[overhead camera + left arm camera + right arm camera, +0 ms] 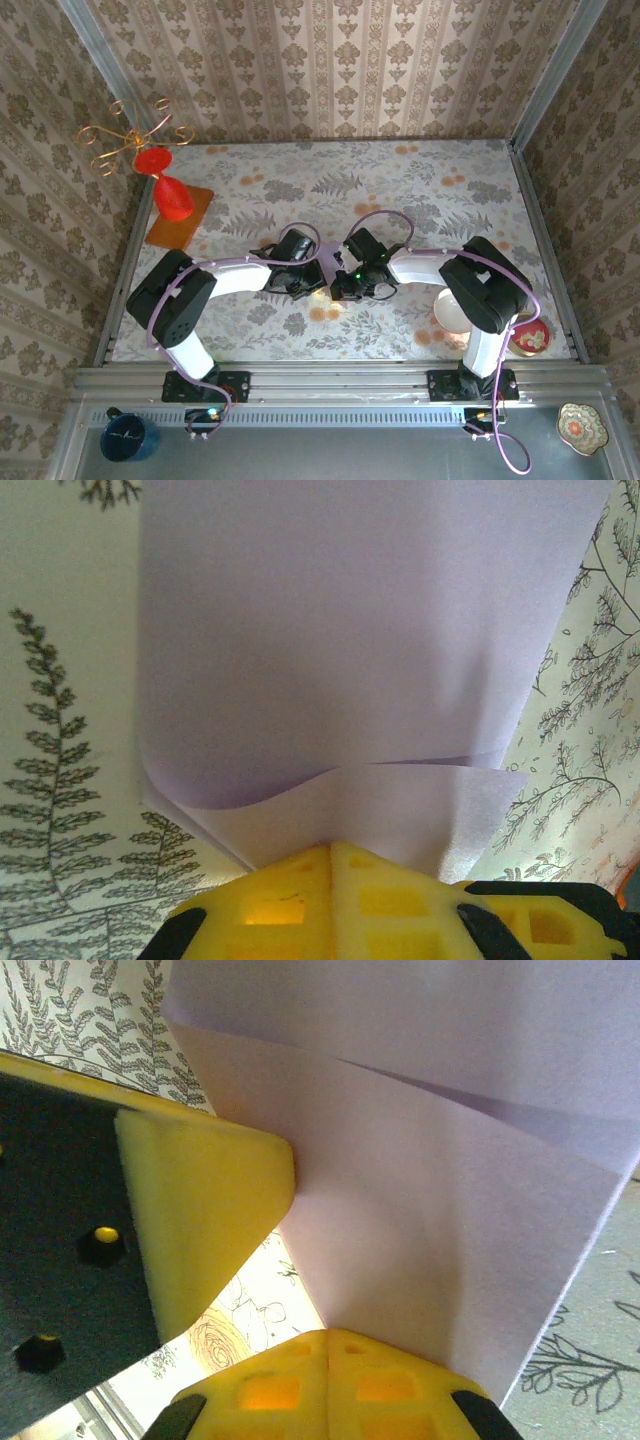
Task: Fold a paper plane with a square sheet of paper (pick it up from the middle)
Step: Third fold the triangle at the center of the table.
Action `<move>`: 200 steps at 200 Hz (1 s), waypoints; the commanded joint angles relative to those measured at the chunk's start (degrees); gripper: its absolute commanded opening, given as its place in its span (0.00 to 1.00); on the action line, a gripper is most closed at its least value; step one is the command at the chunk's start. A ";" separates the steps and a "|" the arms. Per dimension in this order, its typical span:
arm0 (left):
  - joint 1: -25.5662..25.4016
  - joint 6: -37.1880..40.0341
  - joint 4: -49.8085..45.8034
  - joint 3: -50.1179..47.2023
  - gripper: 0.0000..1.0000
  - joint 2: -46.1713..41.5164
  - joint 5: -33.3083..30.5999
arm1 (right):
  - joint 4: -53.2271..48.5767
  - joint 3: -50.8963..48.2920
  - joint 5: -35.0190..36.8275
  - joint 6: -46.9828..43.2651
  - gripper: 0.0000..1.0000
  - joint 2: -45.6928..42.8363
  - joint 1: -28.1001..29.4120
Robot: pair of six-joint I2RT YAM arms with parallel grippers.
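Observation:
The square sheet of paper point(340, 650) is pale lilac and lies on the table doubled over, with one layer curling in front of the other. My left gripper point(332, 846) is shut on its lower edge, yellow pads pressed together. My right gripper point(328, 1336) is also shut on the paper point(440, 1220), pinching a lower corner. The left gripper's yellow finger point(200, 1220) shows beside it in the right wrist view. From above, both grippers point(318, 272) point(347, 278) meet at the table's middle, with a sliver of the paper point(329, 250) between them. No dart shape shows.
A red cone-shaped vase point(171, 196) stands on an orange mat point(196, 216) at the far left, under a gold wire ornament point(130, 136). A white bowl point(451, 312) and a red dish point(530, 337) sit near the right arm's base. Patterned walls enclose the table.

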 commanded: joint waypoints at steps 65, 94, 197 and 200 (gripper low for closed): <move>1.25 1.87 -7.16 -1.33 0.08 1.06 -1.76 | -2.36 -7.02 -1.96 -2.40 0.06 -2.89 -0.62; 1.77 2.02 -7.74 -1.77 0.07 1.27 -1.81 | -4.52 -10.73 -3.14 -3.35 0.06 -5.52 -0.62; 1.81 3.63 -7.73 0.49 0.08 0.74 -0.95 | -2.53 -9.75 -0.96 -1.74 0.07 -17.01 -1.67; 1.85 3.67 -7.74 0.51 0.08 0.78 -0.85 | -2.45 -9.33 -0.84 -1.62 0.06 -16.52 -1.67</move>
